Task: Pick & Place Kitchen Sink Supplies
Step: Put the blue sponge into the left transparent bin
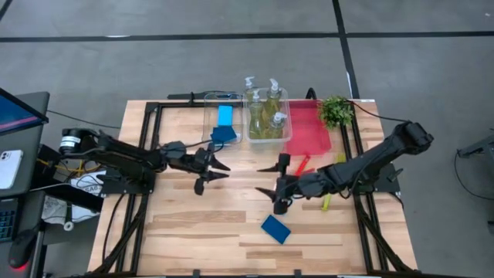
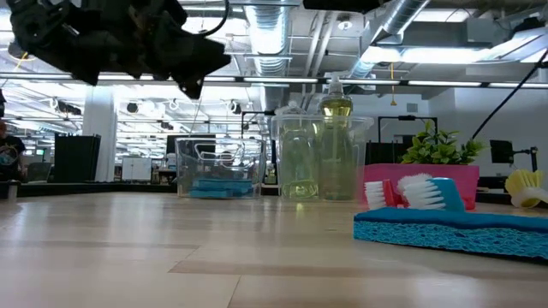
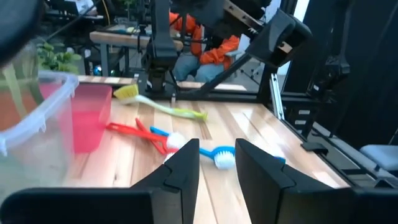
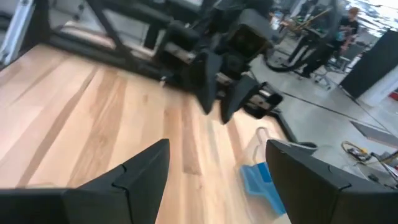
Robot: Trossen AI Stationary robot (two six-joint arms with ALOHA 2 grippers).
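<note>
One blue sponge (image 1: 275, 228) lies flat on the table toward the near edge; it fills the low view's right foreground (image 2: 454, 229). Other blue sponges (image 1: 224, 123) sit in a clear bin. The pump bottles (image 1: 266, 108) stand in a second clear bin. A red brush (image 3: 137, 132), a blue brush (image 3: 217, 153) and a yellow-green brush (image 3: 163, 106) lie on the table by the red tray. My left gripper (image 1: 210, 174) hovers open at mid-table, near the sponge bin. My right gripper (image 1: 268, 181) hovers open to its right, above the brushes and facing it. Neither touches anything.
The red tray (image 1: 309, 130) and a small green plant (image 1: 336, 112) stand at the far right. The two clear bins (image 1: 212, 100) line the far edge. Bare wood lies at the near left. In the left wrist view, a person in orange (image 3: 211, 46) sits beyond the table.
</note>
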